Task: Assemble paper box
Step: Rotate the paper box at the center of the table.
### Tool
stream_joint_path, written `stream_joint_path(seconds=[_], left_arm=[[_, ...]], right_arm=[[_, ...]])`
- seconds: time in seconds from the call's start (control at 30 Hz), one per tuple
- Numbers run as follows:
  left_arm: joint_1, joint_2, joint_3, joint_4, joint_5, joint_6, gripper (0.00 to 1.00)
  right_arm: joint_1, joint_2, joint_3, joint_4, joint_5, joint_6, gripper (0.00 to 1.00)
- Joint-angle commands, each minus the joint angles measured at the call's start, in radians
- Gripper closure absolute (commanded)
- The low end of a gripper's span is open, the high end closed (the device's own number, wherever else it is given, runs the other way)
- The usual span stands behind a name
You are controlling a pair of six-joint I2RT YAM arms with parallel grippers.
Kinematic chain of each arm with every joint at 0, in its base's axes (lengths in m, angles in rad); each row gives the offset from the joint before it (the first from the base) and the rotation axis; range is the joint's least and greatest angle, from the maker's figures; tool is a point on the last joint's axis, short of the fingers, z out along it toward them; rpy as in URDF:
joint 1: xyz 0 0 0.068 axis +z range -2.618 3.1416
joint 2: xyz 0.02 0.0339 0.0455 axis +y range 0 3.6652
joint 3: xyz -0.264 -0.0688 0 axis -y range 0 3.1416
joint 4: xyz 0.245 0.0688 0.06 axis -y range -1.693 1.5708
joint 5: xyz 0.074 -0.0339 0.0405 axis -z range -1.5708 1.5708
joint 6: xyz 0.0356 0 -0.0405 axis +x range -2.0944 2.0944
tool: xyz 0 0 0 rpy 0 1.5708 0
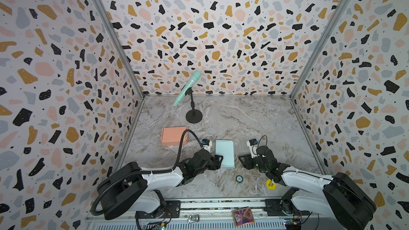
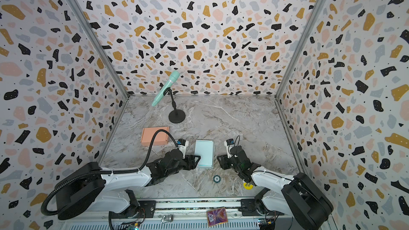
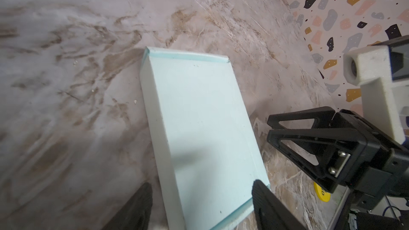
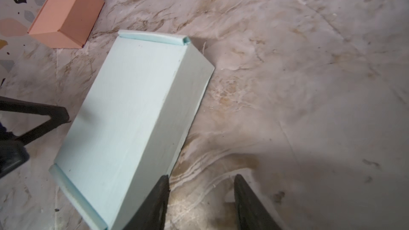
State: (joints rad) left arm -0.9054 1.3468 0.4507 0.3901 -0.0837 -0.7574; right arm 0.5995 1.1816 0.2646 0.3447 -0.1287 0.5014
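On table (image 1: 254,116) centre, closed pale-blue box (image 1: 225,153), left claw (image 3: 202,200) spread wide astride its near corner, right claw (image 4: 201,200) parted, empty, at its 3 o'clock, peach box (image 4: 66,16) showing only in right wrist and top views.

We see bare marble table (image 1: 254,120) from twelve through three o'clock of the pale blue box (image 1: 224,152). At ten o'clock the orange box (image 1: 174,136) blocks passage; the microphone stand (image 1: 194,116) stands at eleven. A poker chip (image 1: 239,178) and yellow disc (image 1: 270,184) lie toward five.
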Motion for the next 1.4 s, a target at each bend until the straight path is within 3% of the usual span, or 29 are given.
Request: stream_joint_path(seconds=[0.0,0.17,0.47,0.97,1.37], left_arm=[[0.061,0.002,0.058,-0.063,0.031,0.087,0.26],[0.126,0.105,0.145,-0.054,0.087,0.142,0.26],[0.131,0.291,0.246,0.011,0.153,0.155,0.31],[0.132,0.349,0.269,0.048,0.188,0.146,0.36],[0.131,0.385,0.291,0.072,0.22,0.142,0.38]], right_arm=[[-0.046,0.034,0.048,0.007,-0.043,-0.044,0.52],[-0.072,0.15,0.103,0.074,-0.065,-0.062,0.55],[-0.083,0.307,0.171,0.156,-0.054,-0.07,0.57],[-0.072,0.472,0.268,0.194,-0.06,-0.077,0.59],[0.072,0.52,0.323,0.212,-0.051,-0.032,0.59]])
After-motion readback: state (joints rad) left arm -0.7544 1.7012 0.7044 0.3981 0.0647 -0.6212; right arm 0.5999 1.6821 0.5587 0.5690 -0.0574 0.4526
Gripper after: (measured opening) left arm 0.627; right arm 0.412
